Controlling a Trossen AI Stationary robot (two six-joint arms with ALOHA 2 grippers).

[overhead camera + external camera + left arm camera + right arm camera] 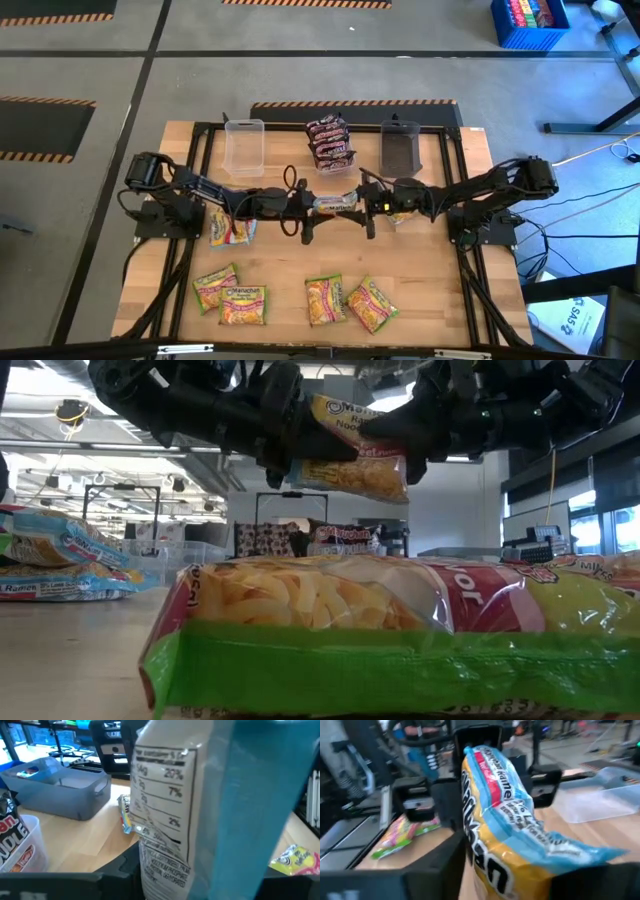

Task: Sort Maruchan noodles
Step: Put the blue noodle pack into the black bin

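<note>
A yellow-orange Maruchan noodle packet with blue edges (333, 202) hangs in the air over the table's middle, between my two grippers, which face each other. My left gripper (312, 203) comes from the left and is shut on the packet's left end (300, 465). My right gripper (360, 203) comes from the right. Its fingers (452, 855) stand apart, one on either side of the packet's right end (495, 845). Several yellow-green packets (243, 304) lie flat along the near edge. My left gripper holds the packet by its left end (160, 845), pinched between the two fingers. The fingers lie level and come from the table's left. The packet stands on edge, lifted clear of the table, its printed back (165, 785) toward the wrist. My right gripper has the packet's right end between its spread fingers; I cannot tell whether they touch it.
At the far edge stand a clear tub (244, 146), a tub holding dark maroon packets (330, 143) and a dark grey tub (401, 148). Blue-edged packets (228, 230) lie under the left arm, another (402, 216) under the right. A yellow-green packet (400, 630) fills the low view's foreground.
</note>
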